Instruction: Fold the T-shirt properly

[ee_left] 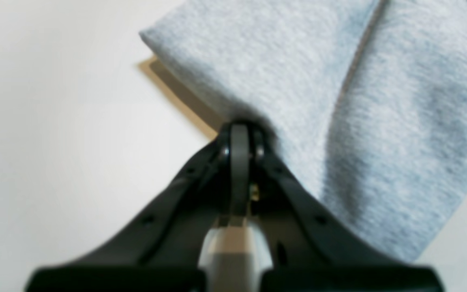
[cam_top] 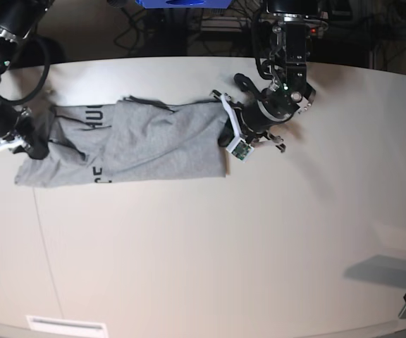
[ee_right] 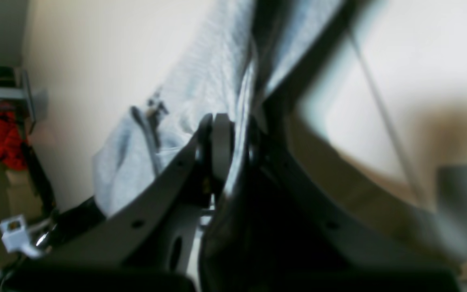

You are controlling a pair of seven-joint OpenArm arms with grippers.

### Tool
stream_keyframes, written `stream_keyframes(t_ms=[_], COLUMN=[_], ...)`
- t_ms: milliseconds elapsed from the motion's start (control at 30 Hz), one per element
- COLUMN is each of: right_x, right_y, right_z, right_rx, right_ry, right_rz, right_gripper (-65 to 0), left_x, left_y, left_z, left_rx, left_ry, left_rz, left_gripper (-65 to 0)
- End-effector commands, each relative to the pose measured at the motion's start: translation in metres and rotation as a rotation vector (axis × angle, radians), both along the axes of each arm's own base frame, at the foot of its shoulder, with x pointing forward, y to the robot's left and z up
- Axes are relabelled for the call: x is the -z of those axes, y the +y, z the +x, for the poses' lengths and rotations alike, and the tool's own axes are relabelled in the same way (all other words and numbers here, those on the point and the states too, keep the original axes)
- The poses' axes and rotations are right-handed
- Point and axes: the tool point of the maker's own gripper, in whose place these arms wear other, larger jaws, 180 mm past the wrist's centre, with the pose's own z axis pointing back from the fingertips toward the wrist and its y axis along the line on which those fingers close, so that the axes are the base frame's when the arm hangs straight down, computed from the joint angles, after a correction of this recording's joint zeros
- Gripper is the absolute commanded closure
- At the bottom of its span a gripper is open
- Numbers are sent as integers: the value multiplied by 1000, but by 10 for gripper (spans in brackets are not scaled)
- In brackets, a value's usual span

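Both grippers, left (ee_left: 239,136) and right (ee_right: 227,138), pinch the T-shirt (cam_top: 154,141); near the right one, black letters "HU" show.

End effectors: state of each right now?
Left end effector: shut on the T-shirt.
Right end effector: shut on the T-shirt.

Black lettering (cam_top: 95,117) on T-shirt (cam_top: 154,141) partly hidden by folds, only partly readable; both wrist views blurred; right gripper (ee_right: 233,142) fingertips buried in cloth.
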Motion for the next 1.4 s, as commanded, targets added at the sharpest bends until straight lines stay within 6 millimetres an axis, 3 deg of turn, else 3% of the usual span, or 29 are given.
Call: stream_keyframes(t_ms=[0, 200, 500, 733, 1033, 1367], right_x=[-20, -40, -39, -70, -66, -79], right_y=[-2, 14, 24, 43, 55, 64], right_z=[9, 10, 8, 7, 4, -3], right_rx=[-13, -63, -85, -140, -141, -163], right_ry=[-62, -106, -101, -178, -170, -212], right_rz=[-20, -41, -25, -75, -37, -6], right_gripper=[-6, -6, -6, -6, -6, -6], left_x=[20, 28, 29, 29, 23, 20], left_y=[11, 8, 4, -20, -57, -57], left_z=[-15, -11, -12, -18, -25, -19], left_rx=[19, 31, 33, 111, 220, 218], left_ry=[92, 112, 116, 115, 99, 86], left_rz=[101, 97, 92, 84, 58, 57], left_gripper=[0, 0, 0, 0, 0, 0])
